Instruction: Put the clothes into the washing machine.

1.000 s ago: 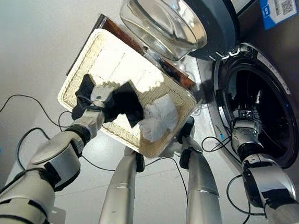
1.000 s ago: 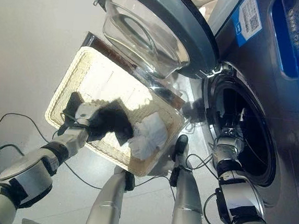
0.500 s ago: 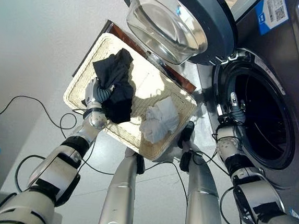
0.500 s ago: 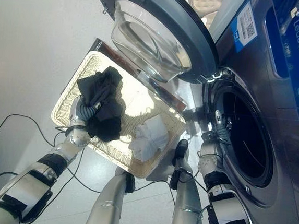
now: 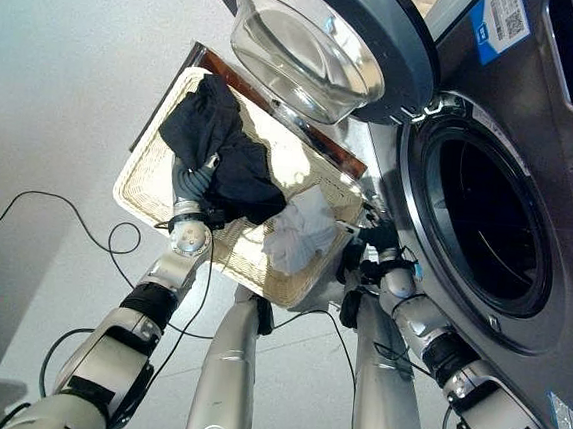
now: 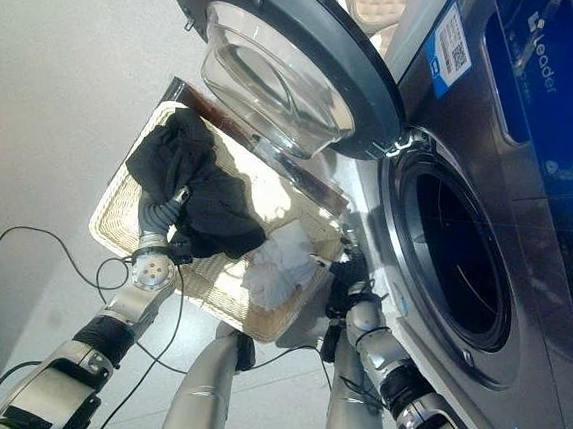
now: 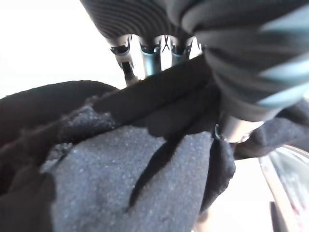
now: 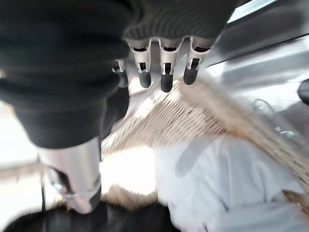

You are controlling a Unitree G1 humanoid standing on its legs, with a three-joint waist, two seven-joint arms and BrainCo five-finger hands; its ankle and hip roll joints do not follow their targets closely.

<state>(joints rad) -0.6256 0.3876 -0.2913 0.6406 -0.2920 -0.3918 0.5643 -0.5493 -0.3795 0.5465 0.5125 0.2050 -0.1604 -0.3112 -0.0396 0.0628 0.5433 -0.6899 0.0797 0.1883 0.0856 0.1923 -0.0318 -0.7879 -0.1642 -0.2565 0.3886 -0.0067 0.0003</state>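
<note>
My left hand [image 5: 196,189] reaches up from the lower left, fingers curled round the black garment [image 5: 217,153], which drapes over the wicker basket [image 5: 139,177] at centre left, its length running from upper left to lower right. My right hand [image 5: 376,244] sits open-fingered at the basket's right corner, beside the white garment [image 5: 300,231]. The washing machine's drum opening [image 5: 486,227] gapes at right under its raised door [image 5: 322,37].

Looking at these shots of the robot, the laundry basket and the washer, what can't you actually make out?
- Left hand fingertips: buried in the black garment, in the eye views and the left wrist view.
- Drum inside the washing machine: too dark to tell if anything is in it.
- White cloth: blurred in the right wrist view, past the open right hand.
</note>
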